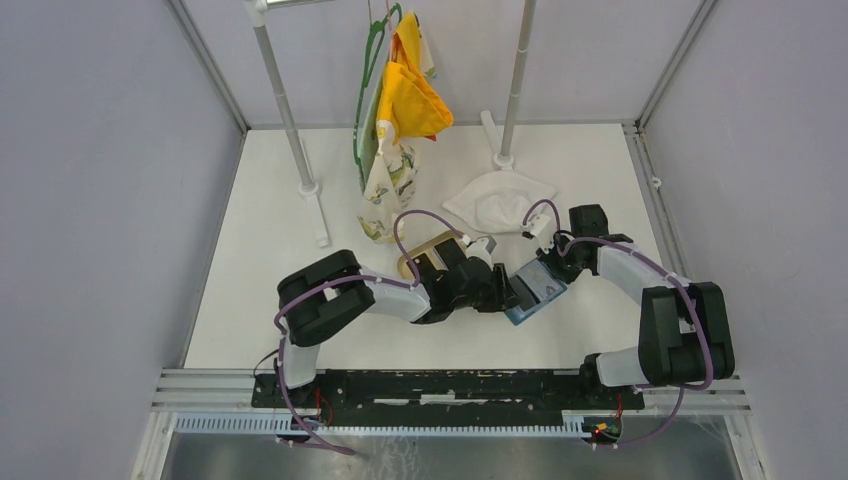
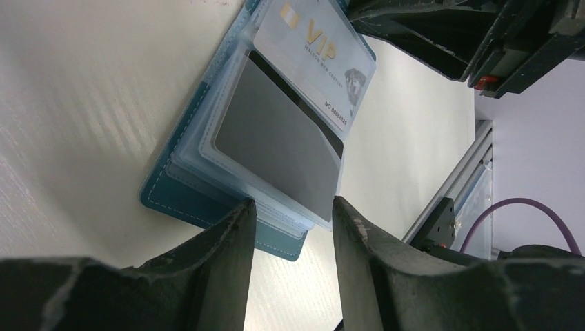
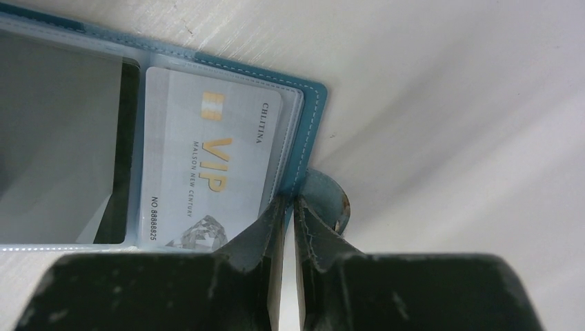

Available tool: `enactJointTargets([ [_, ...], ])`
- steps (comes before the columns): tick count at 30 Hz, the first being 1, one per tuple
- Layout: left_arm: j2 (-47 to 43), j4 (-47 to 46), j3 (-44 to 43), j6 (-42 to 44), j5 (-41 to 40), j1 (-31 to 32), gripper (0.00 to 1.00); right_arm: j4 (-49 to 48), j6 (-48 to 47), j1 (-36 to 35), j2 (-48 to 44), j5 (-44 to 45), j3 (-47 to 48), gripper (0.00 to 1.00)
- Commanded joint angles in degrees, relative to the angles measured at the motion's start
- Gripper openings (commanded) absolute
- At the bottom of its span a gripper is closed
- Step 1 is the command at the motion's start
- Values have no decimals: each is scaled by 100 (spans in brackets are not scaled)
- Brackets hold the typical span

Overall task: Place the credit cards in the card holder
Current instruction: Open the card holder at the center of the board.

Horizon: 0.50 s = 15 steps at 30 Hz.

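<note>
The holder [image 1: 535,290] lies opened flat on the tabletop [image 1: 260,250], a little right of the middle and closer to the near edge than the far one. Both cards show under its clear sleeves. The VIP card [image 3: 207,165] sits in the page by the snap tab [image 3: 330,196], and the dark card [image 2: 276,148] is in the page next to it.

The loading looks all but done, so this is probably the last seating step. The dark card seems nearly or fully home, but where its sleeve opens cannot be made out, so how deep it sits is uncertain.

The next move probably calls for a short nudge along the sleeve if any card edge is proud. The fingers should then come away cleanly without dragging the plastic pages or pulling a card back out. After that the cover could be let go.

The left end effector [image 2: 293,207] has its fingers [image 2: 227,255] well apart. They straddle the near corner of the sleeve stack and clamp nothing, and whether either finger brushes the plastic cannot be told.

The right end effector [image 3: 290,203] is almost closed, with only a sliver between the fingers. It pinches the blue cover edge right beside the snap tab, which pins the holder open against the tabletop. Letting go too early could let the cover spring or slide.
</note>
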State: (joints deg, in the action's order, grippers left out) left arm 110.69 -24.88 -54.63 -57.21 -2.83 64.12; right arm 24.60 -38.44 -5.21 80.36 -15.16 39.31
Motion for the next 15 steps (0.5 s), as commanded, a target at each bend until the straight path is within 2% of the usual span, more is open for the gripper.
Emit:
enactJointTargets([
  [1,9,-336,-149,-171,60,-61,52,328,-24,-45,130,-302,78,15],
  [15,-74,-733,-226,26,257,-129,51,373,-32,-50,121,-428,108,15],
])
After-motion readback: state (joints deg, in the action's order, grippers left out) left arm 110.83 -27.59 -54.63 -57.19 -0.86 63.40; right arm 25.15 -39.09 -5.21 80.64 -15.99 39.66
